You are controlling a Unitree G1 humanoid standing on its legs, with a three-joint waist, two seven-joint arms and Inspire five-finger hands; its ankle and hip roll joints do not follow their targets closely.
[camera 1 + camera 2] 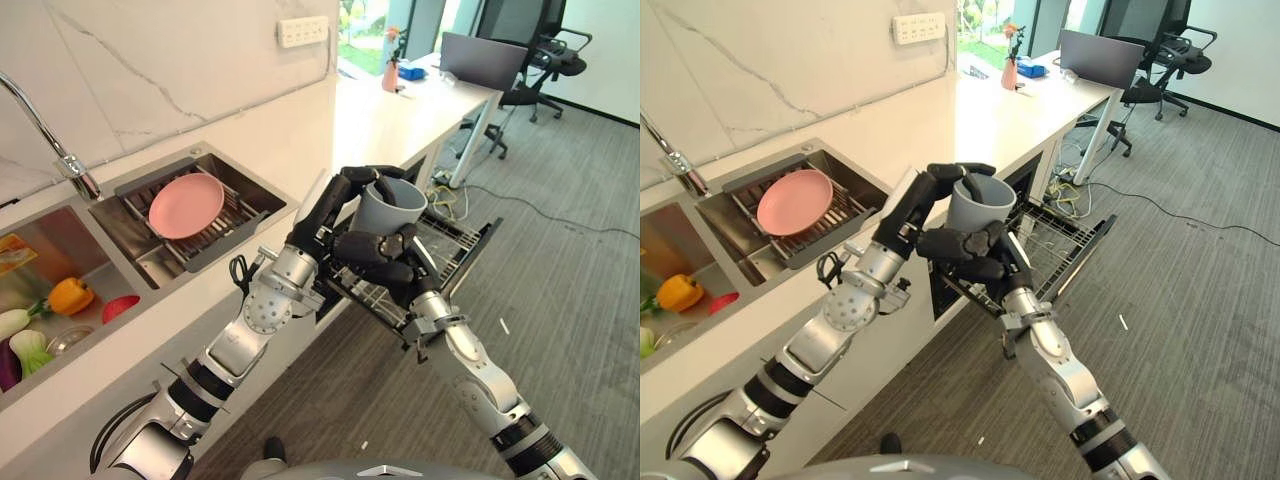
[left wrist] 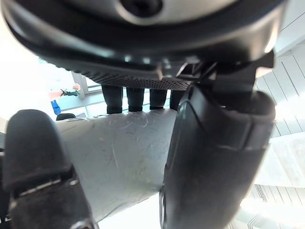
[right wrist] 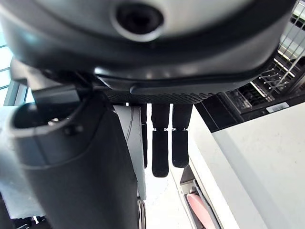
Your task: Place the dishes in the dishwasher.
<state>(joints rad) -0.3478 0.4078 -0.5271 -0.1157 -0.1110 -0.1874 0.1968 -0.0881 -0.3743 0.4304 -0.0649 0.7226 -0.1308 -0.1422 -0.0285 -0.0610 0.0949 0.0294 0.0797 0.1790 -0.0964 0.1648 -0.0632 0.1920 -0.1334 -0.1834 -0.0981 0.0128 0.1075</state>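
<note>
A grey cup [image 1: 392, 208] is held upright in the air over the pulled-out dishwasher rack [image 1: 455, 243]. My left hand [image 1: 325, 215] reaches in from the counter side, its fingers hooked over the cup's rim and its thumb against the wall. The cup's grey wall [image 2: 119, 157] sits between that thumb and the fingers in the left wrist view. My right hand [image 1: 378, 256] grips the cup from below, fingers curled round its lower part. A pink plate [image 1: 186, 205] lies on the drying rack in the sink.
The white counter [image 1: 380, 120] runs along the wall, with a faucet [image 1: 62, 150] and a sink basin holding a yellow pepper [image 1: 70, 295] and a red vegetable [image 1: 120, 307]. Beyond stand a desk with a laptop [image 1: 482, 60] and an office chair [image 1: 540, 60]. Carpet floor lies to the right.
</note>
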